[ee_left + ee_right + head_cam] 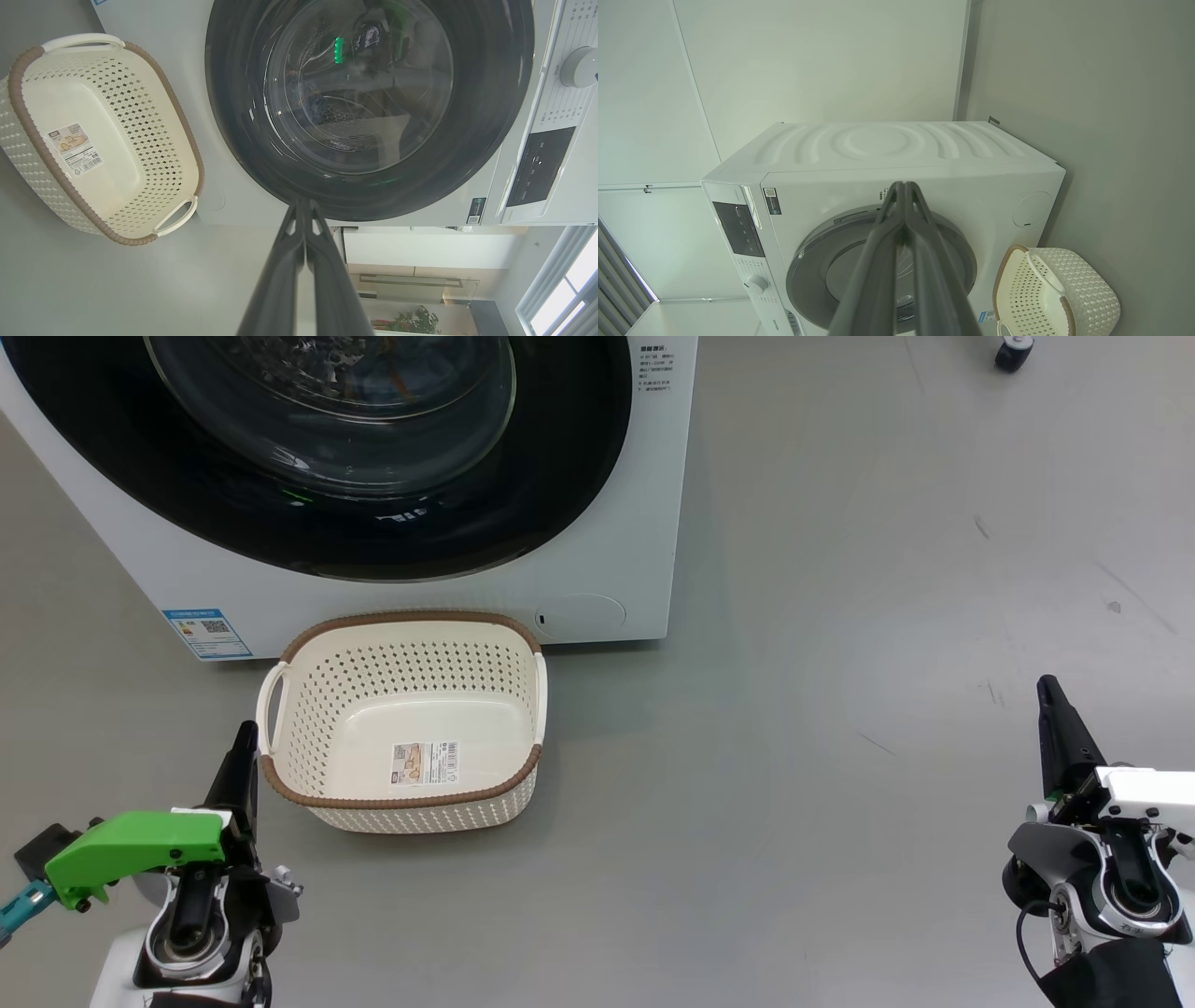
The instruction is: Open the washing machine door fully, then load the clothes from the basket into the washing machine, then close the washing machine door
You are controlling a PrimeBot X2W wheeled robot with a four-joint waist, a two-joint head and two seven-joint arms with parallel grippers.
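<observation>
L jaws shut, empty, near left, just beside basket (411, 615), which sits empty just in front of washing machine (597, 588). Washing machine door (579, 448) closed, far-left; I judge L jaws nearer. R jaws shut, empty, near right, well apart.

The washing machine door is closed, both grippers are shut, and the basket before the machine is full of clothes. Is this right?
Not fully. The basket holds no clothes: the head view shows its bare bottom with one sticker. The washing machine door is closed, and the left gripper and right gripper are shut.
</observation>
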